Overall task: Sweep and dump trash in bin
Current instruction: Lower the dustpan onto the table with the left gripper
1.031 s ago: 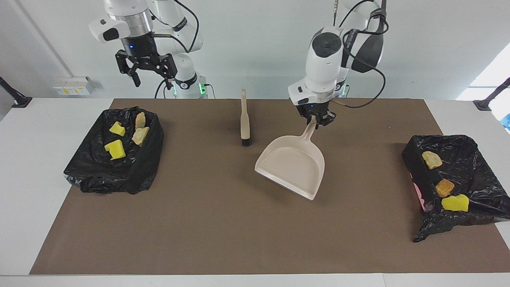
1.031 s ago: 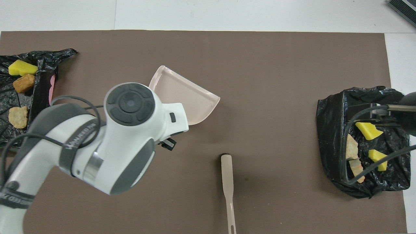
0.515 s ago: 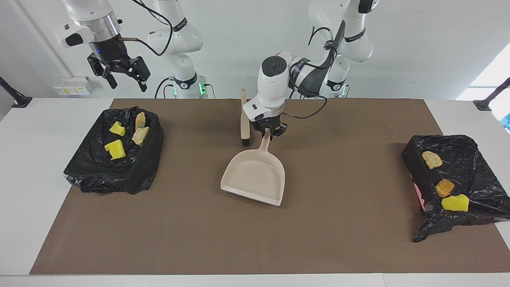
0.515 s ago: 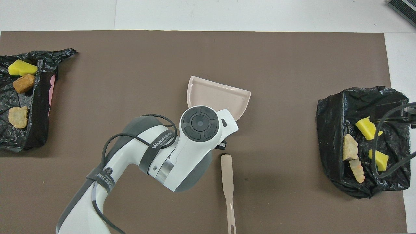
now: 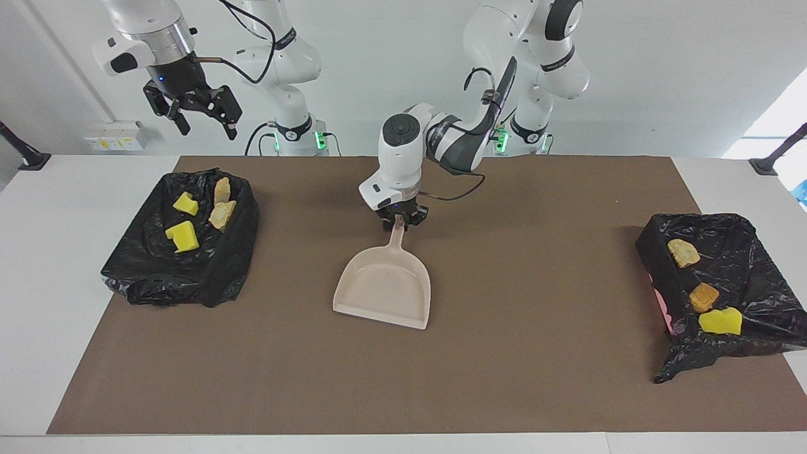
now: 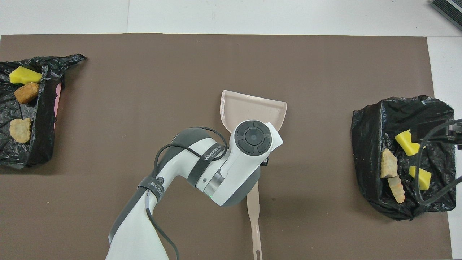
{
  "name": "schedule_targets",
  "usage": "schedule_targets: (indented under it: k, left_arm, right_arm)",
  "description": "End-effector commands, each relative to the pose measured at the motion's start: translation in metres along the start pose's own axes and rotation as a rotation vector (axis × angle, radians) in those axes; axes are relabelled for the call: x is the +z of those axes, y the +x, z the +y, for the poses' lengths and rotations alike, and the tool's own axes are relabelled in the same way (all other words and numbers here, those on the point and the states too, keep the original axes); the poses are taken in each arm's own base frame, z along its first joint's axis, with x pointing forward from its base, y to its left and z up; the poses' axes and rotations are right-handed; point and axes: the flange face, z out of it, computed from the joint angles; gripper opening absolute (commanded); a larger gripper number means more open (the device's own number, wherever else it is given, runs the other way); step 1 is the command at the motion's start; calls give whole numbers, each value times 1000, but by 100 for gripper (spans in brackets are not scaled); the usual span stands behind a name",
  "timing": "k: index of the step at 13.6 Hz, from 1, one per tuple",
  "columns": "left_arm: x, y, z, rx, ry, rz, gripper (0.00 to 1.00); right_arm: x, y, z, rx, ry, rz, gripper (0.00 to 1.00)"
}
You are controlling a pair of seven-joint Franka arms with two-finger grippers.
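A beige dustpan [image 5: 384, 285] is set flat mid-bench, its handle met by the left end effector [image 5: 398, 219]; grip state can't be told. The right end effector [image 5: 200, 115] is held released above the bin [image 5: 183, 277] at 9 o'clock in the facing view. Trash [image 5: 181, 236] is seen inside both bins, incl. the bag-lined one [image 5: 744, 277] at 3 o'clock.

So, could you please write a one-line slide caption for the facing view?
Left gripper at the handle of the empty dustpan mid-mat; right gripper open above a trash-filled bin.
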Motion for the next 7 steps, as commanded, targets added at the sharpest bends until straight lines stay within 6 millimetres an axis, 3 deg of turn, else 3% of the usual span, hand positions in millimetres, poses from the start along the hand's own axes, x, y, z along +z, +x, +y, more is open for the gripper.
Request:
schedule_targets:
  k: [1,4,6,7]
  left_arm:
    - [-55,12,-45,-47,-11,47,100]
    - [-82,29,-105,-143,-32,60,100]
    - [-99,42,-161,-217,-41,84,100]
    - [-108,43,-175,-204,-44,96,100]
  right_arm:
    - [-2,-2,8,-5,25,10,100]
    - [-2,-2,8,-7,25,11,100]
    - [-2,-2,8,-22,25,12,100]
    - [-2,-2,7,-25,25,12,100]
